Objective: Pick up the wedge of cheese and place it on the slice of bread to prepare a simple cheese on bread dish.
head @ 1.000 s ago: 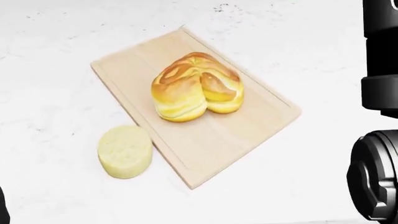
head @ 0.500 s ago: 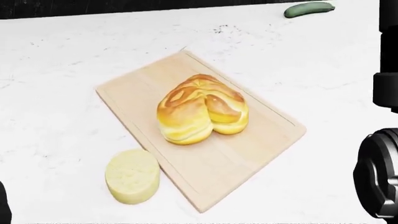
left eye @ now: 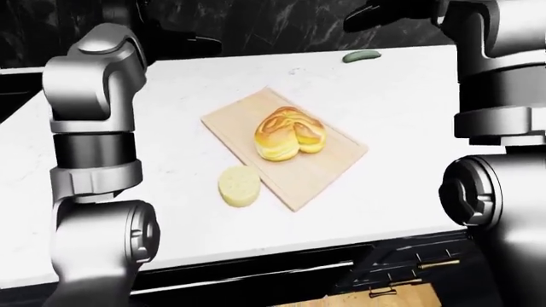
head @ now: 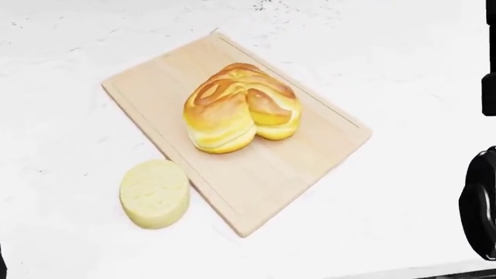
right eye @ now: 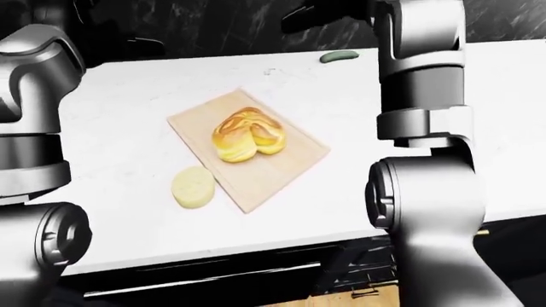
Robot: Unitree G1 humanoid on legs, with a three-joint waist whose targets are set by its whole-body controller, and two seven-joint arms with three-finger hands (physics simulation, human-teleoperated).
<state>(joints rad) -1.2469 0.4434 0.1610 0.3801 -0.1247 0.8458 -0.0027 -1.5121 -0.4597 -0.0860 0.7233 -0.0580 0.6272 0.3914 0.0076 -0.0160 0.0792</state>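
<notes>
A round pale-yellow piece of cheese point(head: 154, 193) lies on the white counter, touching the lower-left edge of a wooden cutting board point(head: 298, 157). A golden heart-shaped bread point(head: 242, 107) sits in the middle of the board. In the left-eye view both arms are raised high over the counter. My left hand point(left eye: 186, 45) is at the top left and my right hand point(left eye: 374, 16) at the top right. Both are dark against the black wall, far above the cheese and bread, with fingers stretched out and nothing in them.
A green cucumber point(left eye: 361, 56) lies near the counter's far edge by the black wall. The white marble counter point(left eye: 162, 121) ends at the bottom of the eye views, with dark drawers point(left eye: 427, 265) below. My right forearm point(head: 484, 203) stands at the head view's right edge.
The head camera has tilted: the whole picture dropped, then rose again, and the cucumber left the top. The cheese, bread and board keep their places on the counter.
</notes>
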